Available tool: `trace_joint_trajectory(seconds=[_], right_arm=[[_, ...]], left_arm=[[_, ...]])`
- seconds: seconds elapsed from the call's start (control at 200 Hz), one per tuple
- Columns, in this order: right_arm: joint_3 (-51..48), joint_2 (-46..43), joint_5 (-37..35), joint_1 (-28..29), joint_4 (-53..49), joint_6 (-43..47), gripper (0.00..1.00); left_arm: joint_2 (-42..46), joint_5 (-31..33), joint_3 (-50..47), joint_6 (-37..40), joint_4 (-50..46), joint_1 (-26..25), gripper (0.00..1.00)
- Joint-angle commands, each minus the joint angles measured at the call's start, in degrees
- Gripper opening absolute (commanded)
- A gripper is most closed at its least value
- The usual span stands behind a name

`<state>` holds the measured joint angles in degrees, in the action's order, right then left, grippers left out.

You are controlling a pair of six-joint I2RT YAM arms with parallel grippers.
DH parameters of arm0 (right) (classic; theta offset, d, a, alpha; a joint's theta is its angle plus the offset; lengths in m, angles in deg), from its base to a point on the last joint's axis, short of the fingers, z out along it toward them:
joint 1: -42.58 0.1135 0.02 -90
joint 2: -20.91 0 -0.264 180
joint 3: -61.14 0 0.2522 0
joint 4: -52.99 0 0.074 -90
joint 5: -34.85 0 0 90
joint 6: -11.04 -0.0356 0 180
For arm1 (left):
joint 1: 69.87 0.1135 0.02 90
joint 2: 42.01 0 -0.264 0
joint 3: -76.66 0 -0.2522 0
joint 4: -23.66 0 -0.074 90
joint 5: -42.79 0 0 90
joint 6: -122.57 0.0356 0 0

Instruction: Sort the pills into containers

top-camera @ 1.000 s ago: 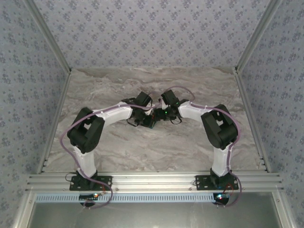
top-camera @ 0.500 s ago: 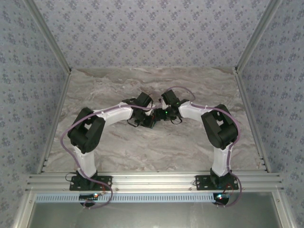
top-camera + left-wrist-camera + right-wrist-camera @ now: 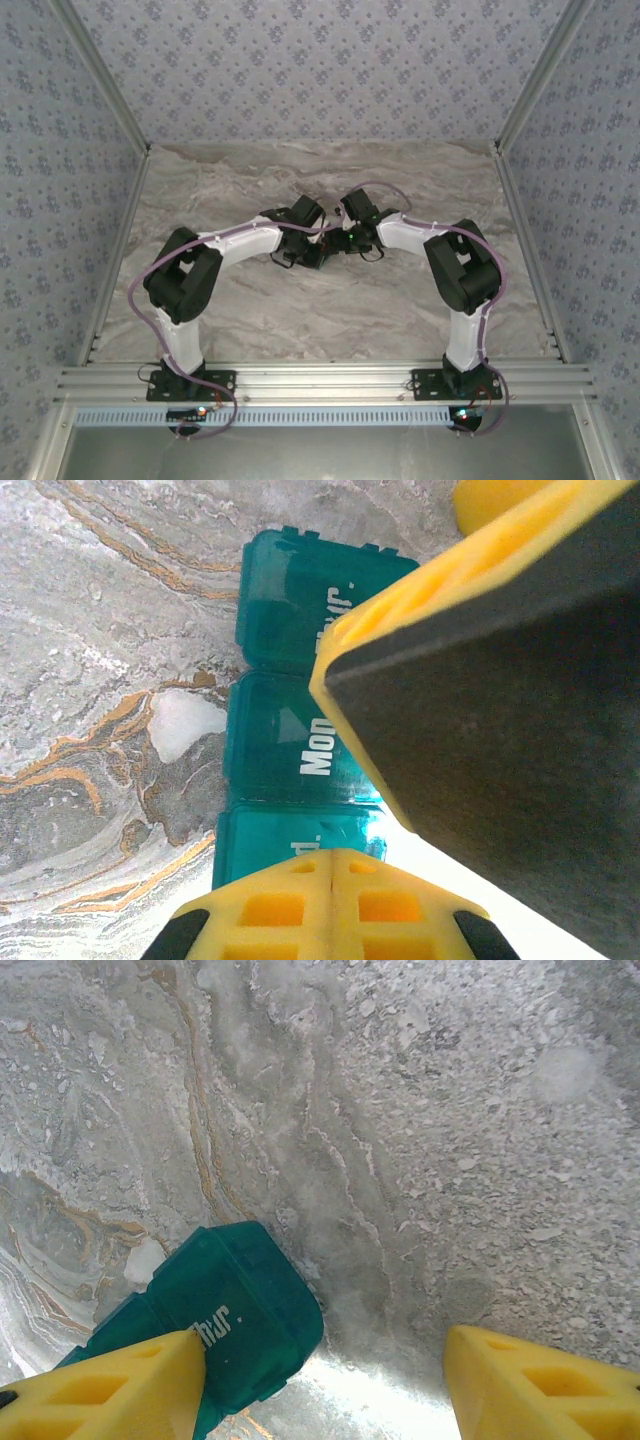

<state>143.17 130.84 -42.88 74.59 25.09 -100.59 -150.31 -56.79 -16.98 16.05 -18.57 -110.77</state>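
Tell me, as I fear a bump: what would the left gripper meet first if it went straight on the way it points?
Most likely the teal pill box: its lids lie directly ahead of the left gripper, whose fingers are shut. Depth is unclear; they may be touching it.

You look down on a grey, marble-veined table point(image 3: 300, 320), boxed by three walls point(image 3: 320, 70) of pale blue flowered wallpaper, aluminium rails point(image 3: 320, 380) at its near edge.

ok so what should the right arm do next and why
Probably shift the right gripper sideways over the pill box: its jaws stand open with the box's end beside one finger and mostly bare table between them. The left gripper is shut at the closed lids, so the box likely needs bracing.
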Motion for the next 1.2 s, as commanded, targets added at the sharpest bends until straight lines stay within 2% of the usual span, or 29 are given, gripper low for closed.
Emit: trace_joint_trajectory(seconds=[0.0,0.195,0.44,0.63,0.859,0.889,0.999,1.069,1.194], right_arm=[[-1.7,1.6,-1.8,0.1,-3.9,-0.8,0.67],[-0.7,1.2,-1.3,-0.4,-4.5,-0.9,0.67],[-0.4,0.8,-0.6,-0.8,-4.9,-1.2,0.67],[2.6,-0.3,0.4,-1.2,-5.3,-1.7,0.67],[7.9,-3.3,2.3,-2.0,-7.7,-1.7,0.67],[8.8,-3.8,2.6,-2.1,-8.2,-1.7,0.67],[11.8,-6.0,3.3,-2.6,-10.0,-1.7,0.67],[12.7,-7.6,3.3,-3.1,-10.2,-1.9,0.67],[13.7,-8.2,3.5,-3.9,-10.5,-2.2,0.68]], left_arm=[[-4.0,2.0,-1.9,3.6,-3.1,-1.8,0.00],[-0.5,2.2,1.3,4.4,-3.6,-1.3,0.00],[5.3,1.6,3.0,4.0,-1.9,-0.4,0.05],[10.0,2.5,1.1,2.7,0.9,1.1,0.07],[17.1,6.9,-1.7,2.0,5.1,3.6,0.10],[18.0,7.5,-2.1,1.9,5.6,4.0,0.13],[21.6,9.5,-3.3,2.1,7.0,5.3,0.13],[23.9,10.8,-4.4,2.1,8.2,6.4,0.19],[24.1,9.1,-4.5,1.9,8.1,8.0,0.21]])
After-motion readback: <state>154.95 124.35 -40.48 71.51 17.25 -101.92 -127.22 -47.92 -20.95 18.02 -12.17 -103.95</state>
